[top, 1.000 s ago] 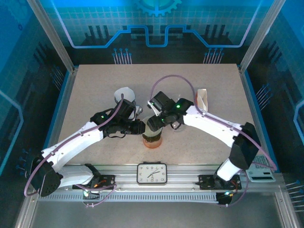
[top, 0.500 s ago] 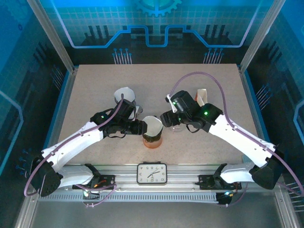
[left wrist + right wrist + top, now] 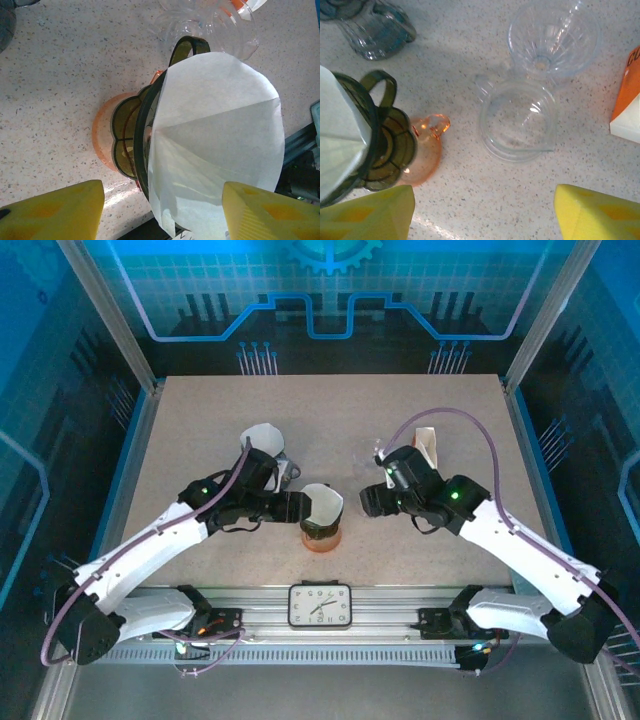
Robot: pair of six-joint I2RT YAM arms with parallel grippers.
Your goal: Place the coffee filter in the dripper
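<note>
A speckled table [image 3: 200,420] bore everything. The left gripper [image 3: 162,200] stood wide apart beside the dripper, clasping nothing. The right gripper [image 3: 485,200] gaped empty above a clear glass jug [image 3: 517,120]. The dark green dripper [image 3: 130,130] sat on an orange cup [image 3: 427,145]. The white paper coffee filter [image 3: 215,140] stood inside the dripper.
</note>
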